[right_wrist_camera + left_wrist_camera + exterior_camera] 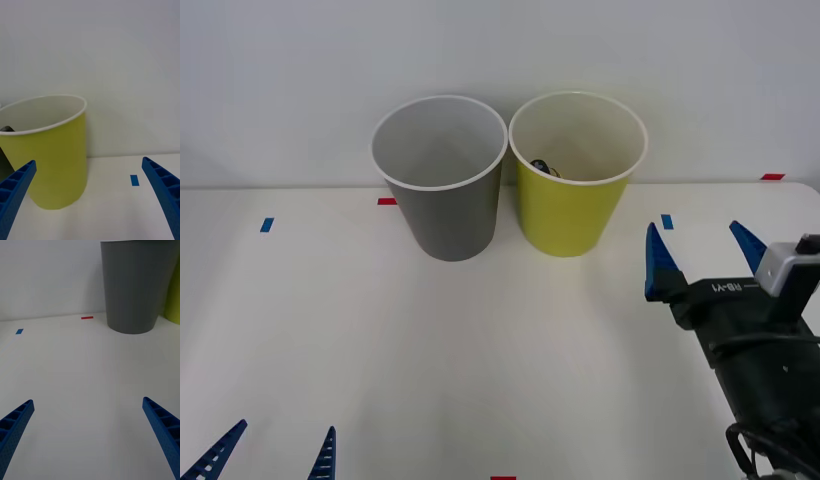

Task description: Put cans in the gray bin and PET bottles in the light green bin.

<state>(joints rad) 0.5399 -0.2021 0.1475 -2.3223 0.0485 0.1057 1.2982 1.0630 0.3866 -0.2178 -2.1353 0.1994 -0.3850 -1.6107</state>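
The gray bin (442,190) (133,285) stands upright at the back of the white table, touching the light green bin (577,185) (50,157) on its right. A small dark bit, apparently the black cap of a PET bottle (542,165), peeks over the green bin's inner wall; the rest of it is hidden. Cans are out of view. My right gripper (693,230) (89,161) hovers open and empty to the right of the green bin, a little nearer me. My left gripper (285,430) (88,401) is open and empty at the front left, low over the table.
A white wall rises just behind the bins. Small tape marks lie on the table: blue (266,224), red (387,201), blue (667,221), red (772,176). Bare tabletop (480,340) stretches in front of the bins.
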